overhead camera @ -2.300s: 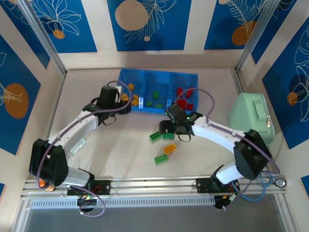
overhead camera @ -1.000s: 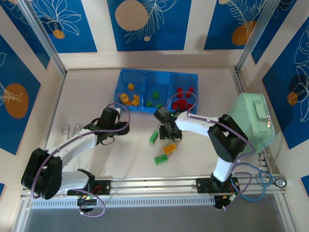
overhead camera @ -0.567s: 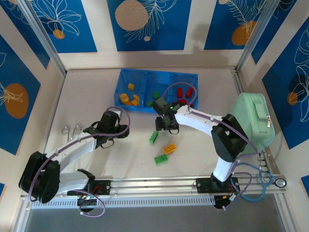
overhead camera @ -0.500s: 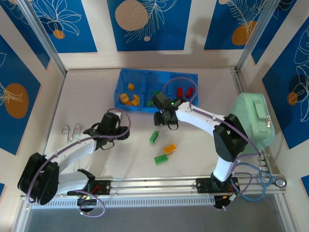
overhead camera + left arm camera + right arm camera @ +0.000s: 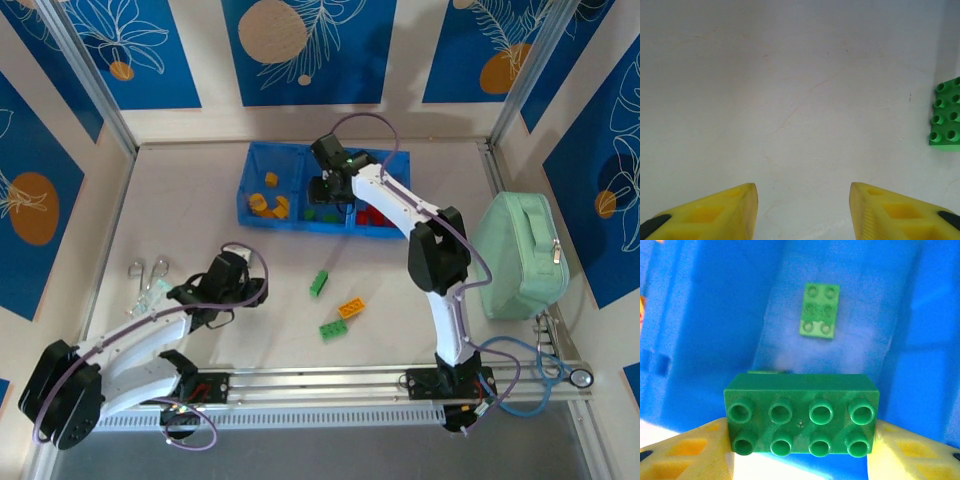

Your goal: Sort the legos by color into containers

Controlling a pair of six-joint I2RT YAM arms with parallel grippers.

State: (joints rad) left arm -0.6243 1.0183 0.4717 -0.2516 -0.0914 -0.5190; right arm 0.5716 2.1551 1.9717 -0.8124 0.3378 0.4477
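The translucent blue bin [image 5: 300, 227] stands at the back with three compartments: orange bricks [image 5: 266, 203] on the left, green bricks [image 5: 322, 213] in the middle, red bricks [image 5: 378, 214] on the right. My right gripper [image 5: 330, 190] hangs over the middle compartment, a dark green eight-stud brick [image 5: 800, 420] between its opening fingers. Below it a light green brick [image 5: 818, 310] lies on the bin floor [image 5: 700, 340]. On the table lie a green brick [image 5: 319, 284], an orange brick [image 5: 351, 308] and another green brick [image 5: 332, 329]. My left gripper [image 5: 258, 290] is open above bare table, a green brick [image 5: 946, 120] to its right.
A mint-green zippered pouch [image 5: 520, 250] sits at the right edge. Scissors [image 5: 148, 270] lie on the table to the left of my left arm. Metal frame posts stand at the back corners.
My right gripper has lifted a green brick off the table and carried it back over the bin's middle compartment. My left arm has drawn back from the bin toward the near left.
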